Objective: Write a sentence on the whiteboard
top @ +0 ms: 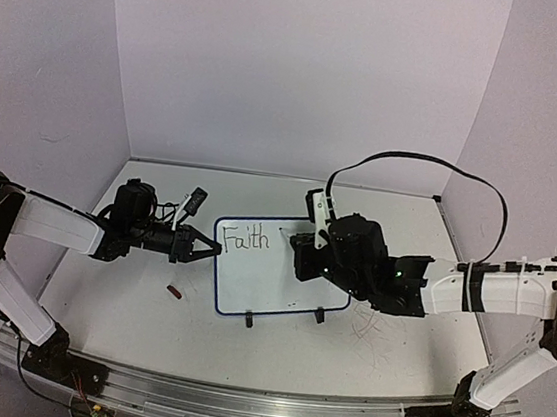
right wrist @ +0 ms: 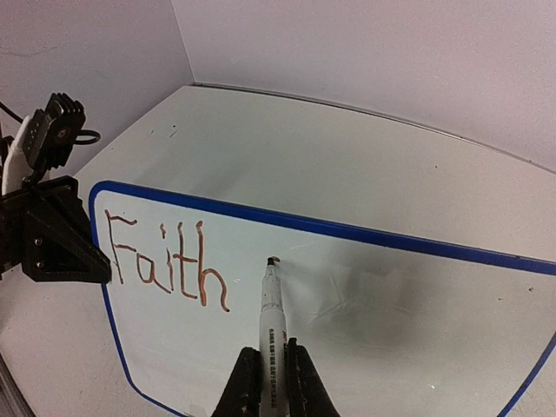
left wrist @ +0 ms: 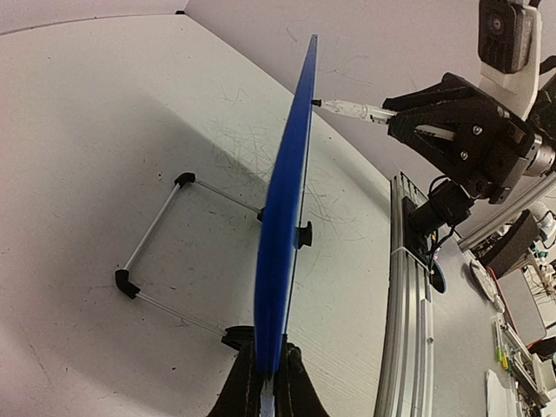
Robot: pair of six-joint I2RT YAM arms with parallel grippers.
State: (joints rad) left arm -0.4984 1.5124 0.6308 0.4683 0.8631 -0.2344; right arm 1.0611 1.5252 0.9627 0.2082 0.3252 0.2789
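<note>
Surface: scuffed white tabletop point(top: 144, 324); pale lilac walls point(top: 294, 69). Pincers: left gripper point(top: 211, 249) clenched on whiteboard point(top: 250, 281) edge; right gripper point(right wrist: 272, 387) clamps marker point(right wrist: 271, 313), tip touching board beside "Faith" point(right wrist: 165, 256).

The white table point(top: 144, 329) is scuffed with grey scribbles, heaviest at lower right. Mid-frame the whiteboard point(top: 281, 274) stands on it on black feet; a small dark-red piece point(top: 174, 292) lies just left.

Plain pale lilac walls point(top: 304, 71) enclose three sides of a white, scuffed tabletop point(top: 136, 313), softly and evenly lit, with a silver metal rail point(top: 236, 405) running along its near edge.
</note>
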